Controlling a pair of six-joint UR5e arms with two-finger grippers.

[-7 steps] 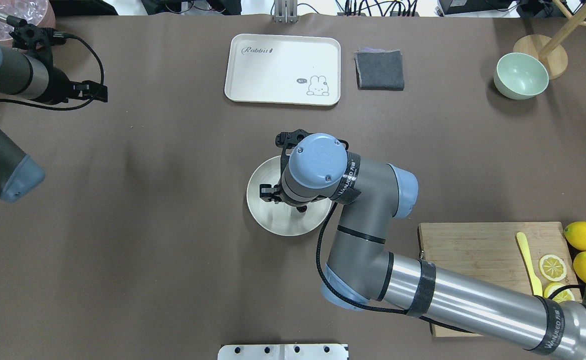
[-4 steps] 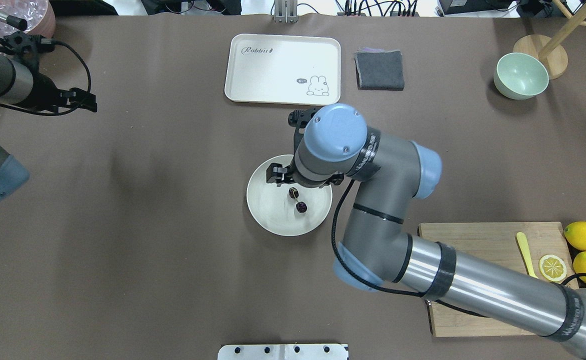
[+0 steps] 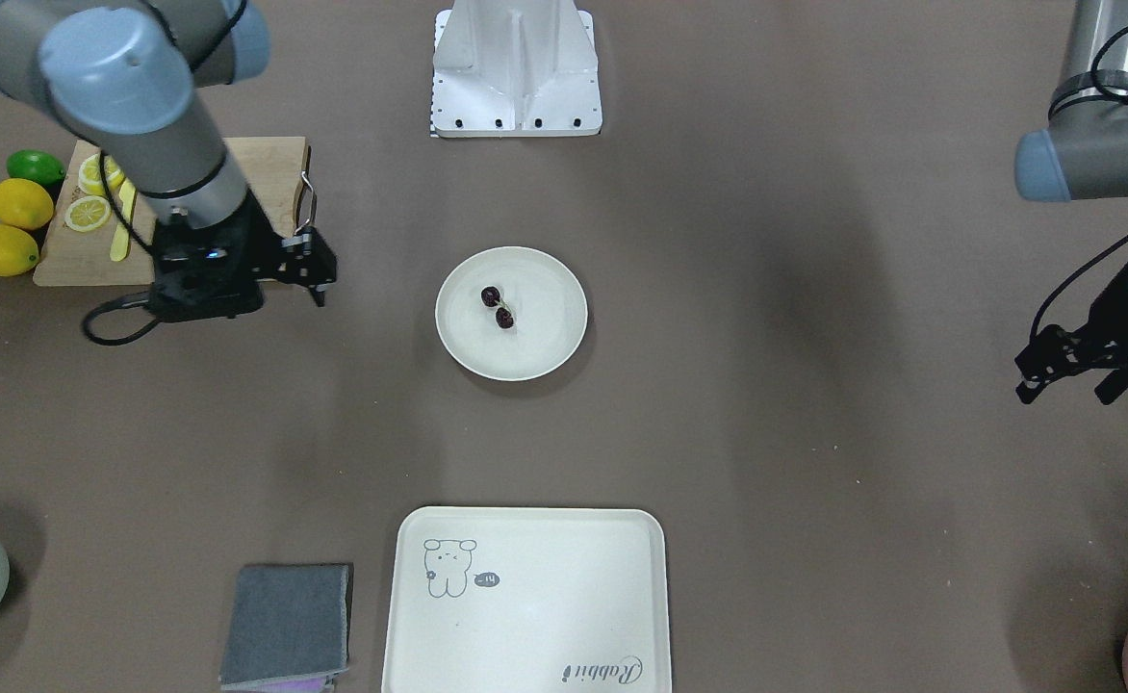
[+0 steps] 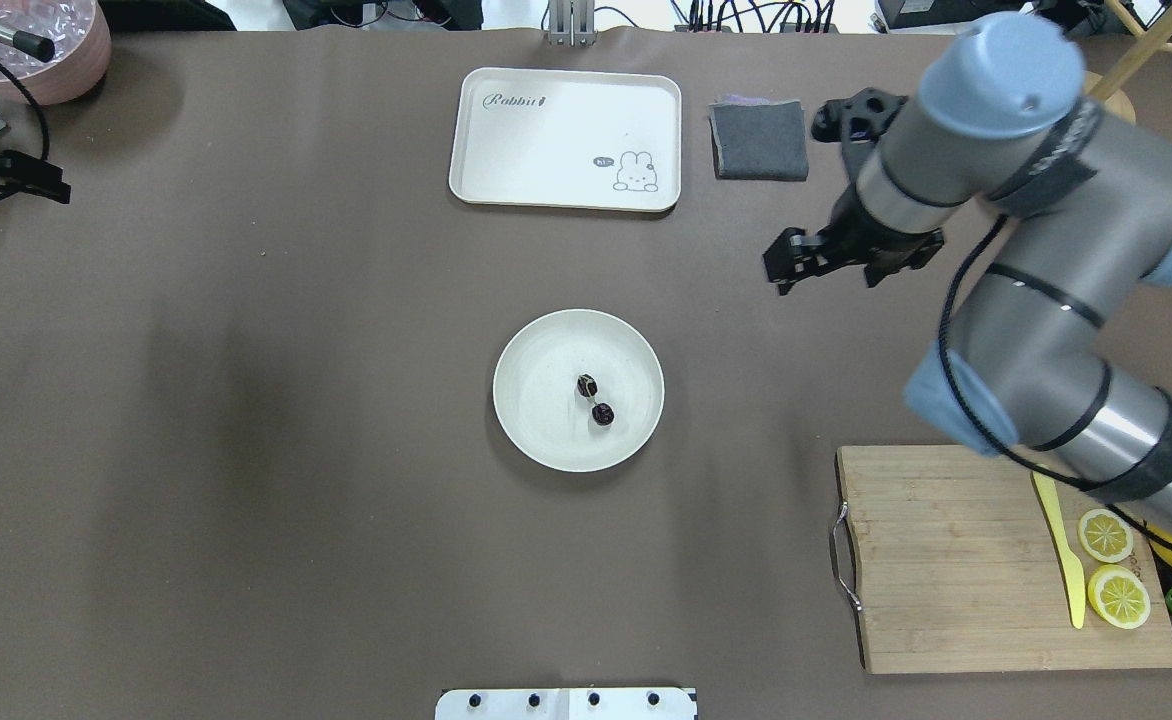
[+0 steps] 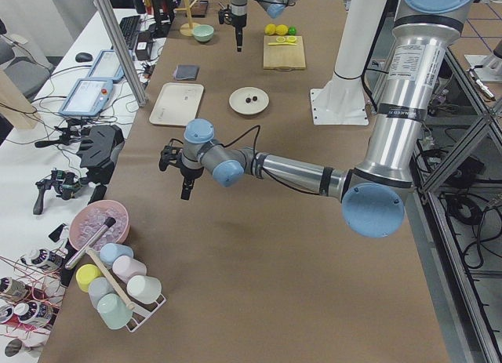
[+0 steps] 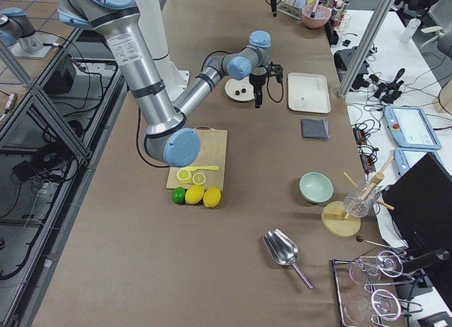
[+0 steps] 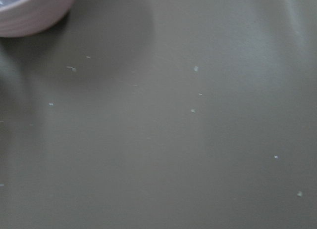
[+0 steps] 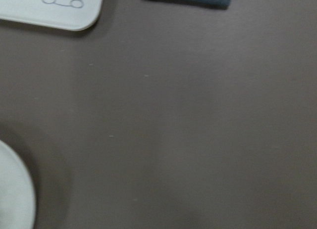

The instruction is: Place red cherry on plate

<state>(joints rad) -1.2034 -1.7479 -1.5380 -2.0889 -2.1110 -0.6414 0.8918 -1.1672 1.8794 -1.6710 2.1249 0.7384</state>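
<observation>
Cherries (image 4: 594, 399) lie mid-frame on the plate (image 4: 536, 440); right gripper (image 4: 782, 268), upper right, sits side-on — you can't read its spread; left gripper (image 3: 1063, 388) gapes.

Brown-covered table (image 4: 246, 500); aluminium post (image 5: 118, 45); white side desk (image 6: 424, 66), seemingly cluttered.

Bright, even overhead light; soft broad shadows fall on the brown surface (image 4: 246, 450). Fixed views sharp. Both wrist views blurred, out of focus; plate (image 8: 15, 199) edge smeared in right wrist view.
</observation>
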